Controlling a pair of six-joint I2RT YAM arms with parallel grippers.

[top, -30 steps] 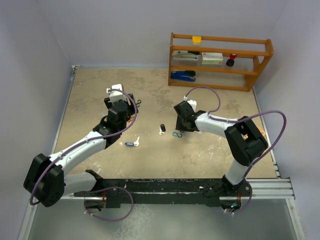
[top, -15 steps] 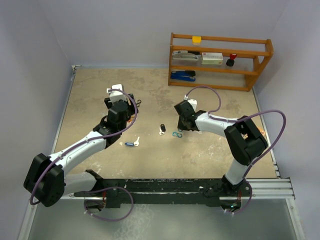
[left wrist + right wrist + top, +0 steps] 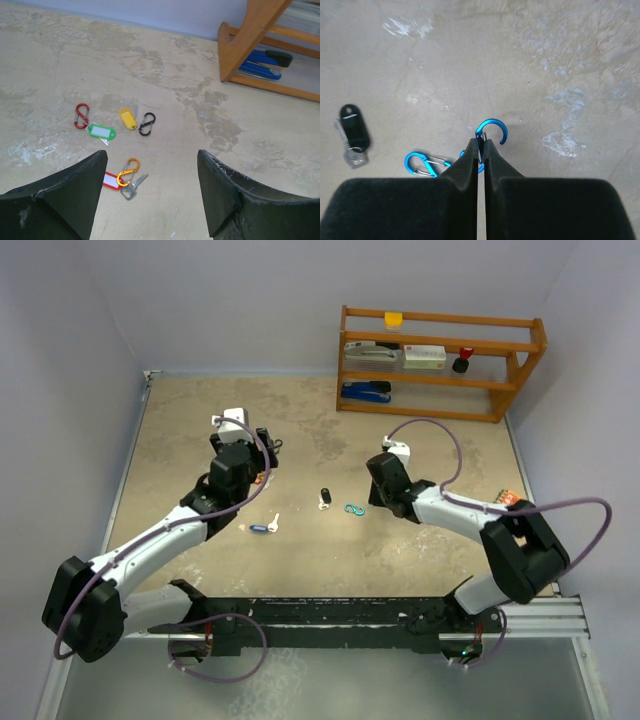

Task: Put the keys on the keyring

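your right fingers [image 3: 479, 145] are together and seem to pinch a blue clip [image 3: 490, 131] by its thin middle. its open hook shows just past the tips. a second blue clip [image 3: 422, 165] lies near it on the surface [image 3: 560, 60]. your left fingers [image 3: 255, 443] are wide apart and hold nothing.

all the keys lie on the surface. the black key [image 3: 353, 135] is near the right fingers, at the left of the right wrist view. the blue key [image 3: 263, 528] lies alone between the two arms. in front of the left fingers are the green key [image 3: 101, 132], the yellow key [image 3: 128, 119] and the red key [image 3: 112, 181]. the red key touches an orange clip [image 3: 128, 171]; whether it is hooked on, i cannot tell. a red clip [image 3: 81, 115] and a black clip [image 3: 147, 123] lie just beside them.

i judge these keys to be very light, stiff and flat, and the metal will slip. take a key by its plastic head, where there is more to press on, and leave the end with the hole free for the hook. the clip is also light and may turn in the pinch.
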